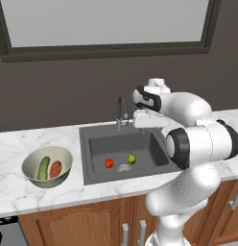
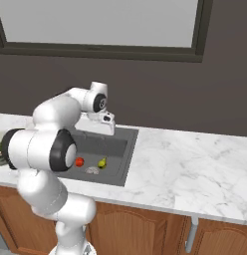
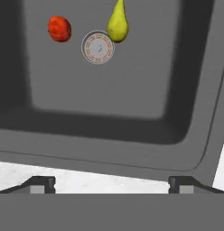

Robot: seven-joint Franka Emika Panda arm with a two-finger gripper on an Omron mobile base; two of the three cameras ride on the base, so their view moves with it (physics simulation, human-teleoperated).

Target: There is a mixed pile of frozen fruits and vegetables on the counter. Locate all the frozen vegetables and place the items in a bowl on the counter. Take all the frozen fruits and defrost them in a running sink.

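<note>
Fingertips (image 3: 41,184) stand wide apart, empty, over the sink (image 1: 92,158) rim. Tomato (image 1: 109,163) and pear (image 1: 131,158) lie in the sink by the drain (image 3: 98,47). Left of the sink, cucumber (image 1: 43,168) and carrot (image 1: 55,169) sit in the bowl (image 1: 32,161).

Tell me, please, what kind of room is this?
Most likely a kitchen: a marble counter over wooden cabinets, a dark sink with a faucet, and a bowl holding vegetables.

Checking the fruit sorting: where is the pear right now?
The pear lies on the floor of the sink, just right of the red fruit and beside the drain, as the left base view shows.
</note>
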